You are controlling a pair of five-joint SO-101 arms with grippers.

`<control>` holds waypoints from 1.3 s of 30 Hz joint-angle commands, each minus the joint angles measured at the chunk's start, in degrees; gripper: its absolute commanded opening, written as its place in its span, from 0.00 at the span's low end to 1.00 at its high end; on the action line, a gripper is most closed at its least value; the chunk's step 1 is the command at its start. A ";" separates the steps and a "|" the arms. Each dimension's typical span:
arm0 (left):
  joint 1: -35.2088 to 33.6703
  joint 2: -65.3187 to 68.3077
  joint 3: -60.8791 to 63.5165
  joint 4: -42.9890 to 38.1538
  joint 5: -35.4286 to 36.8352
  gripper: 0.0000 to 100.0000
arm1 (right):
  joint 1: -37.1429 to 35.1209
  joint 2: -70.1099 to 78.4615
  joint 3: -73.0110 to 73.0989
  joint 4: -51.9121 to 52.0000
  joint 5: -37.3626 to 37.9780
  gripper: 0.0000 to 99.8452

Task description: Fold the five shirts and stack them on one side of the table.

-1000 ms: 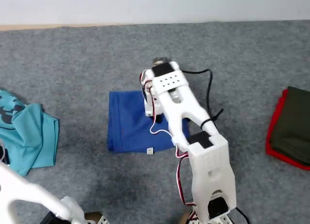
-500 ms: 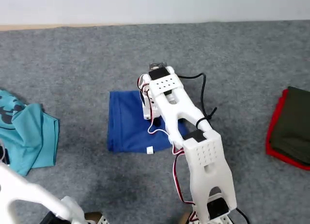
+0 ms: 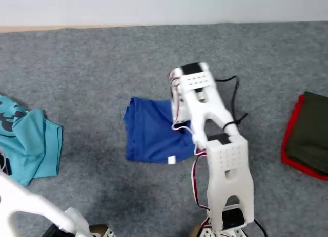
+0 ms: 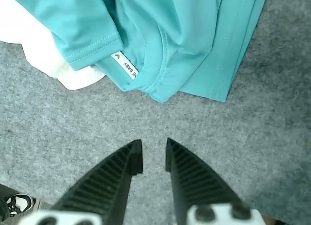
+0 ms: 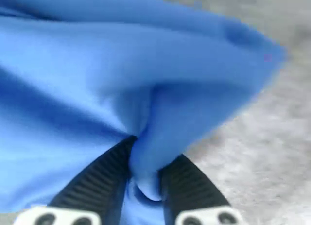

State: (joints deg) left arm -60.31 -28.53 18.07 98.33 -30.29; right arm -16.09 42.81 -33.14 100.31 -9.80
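I log one teal shirt (image 3: 31, 139) at the counter's (image 3: 102, 58) left, left end effector (image 4: 153, 142) narrowly parted just short of it, one blue shirt (image 3: 151, 137) mid-counter pinched in the right end effector (image 5: 153, 152), and one red shirt (image 3: 288, 139) under one dark shirt (image 3: 310, 132) far right.

**White arms, black ribbed fingers**

The right arm (image 3: 228, 165), at 5 o'clock, is blocky white plastic with dotted plates, black servos, a looping black cable (image 3: 236, 86) and red-and-white wires (image 3: 195, 168). The left gripper (image 4: 153, 154) and right gripper (image 5: 146, 157) have black ribbed fingers (image 4: 116, 179).

blue shirt (image 3: 148, 132), teal shirt (image 3: 36, 142), grey table (image 3: 92, 63).
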 commanded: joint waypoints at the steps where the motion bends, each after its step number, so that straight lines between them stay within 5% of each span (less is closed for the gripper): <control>1: 0.26 -1.76 -0.75 0.70 -0.26 0.09 | 3.65 -10.15 -2.02 2.33 3.87 0.01; 11: -0.18 -1.76 -0.75 0.79 -0.26 0.09 | 9.98 -17.10 -2.29 -1.63 27.87 0.01; 19: -0.18 -1.76 -0.48 0.79 -0.26 0.09 | 14.02 -12.70 -2.29 -24.13 55.82 0.01; 24: -0.26 -1.76 -0.48 0.79 -0.26 0.09 | 11.21 -7.60 -2.29 -31.25 63.30 0.01; 29: -0.26 -1.76 -0.48 0.79 -0.44 0.09 | 10.15 -3.82 -2.29 -32.31 62.68 0.08; 34: -0.18 -1.76 -0.66 0.70 -0.53 0.09 | 11.65 -5.23 -4.04 -35.30 47.56 0.21; 39: 0.26 -1.76 -0.66 0.53 -0.53 0.09 | 11.56 -10.07 -6.33 -30.81 32.70 0.21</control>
State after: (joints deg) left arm -60.31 -28.53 18.07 98.51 -30.29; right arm -5.10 38.86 -35.60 66.73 31.25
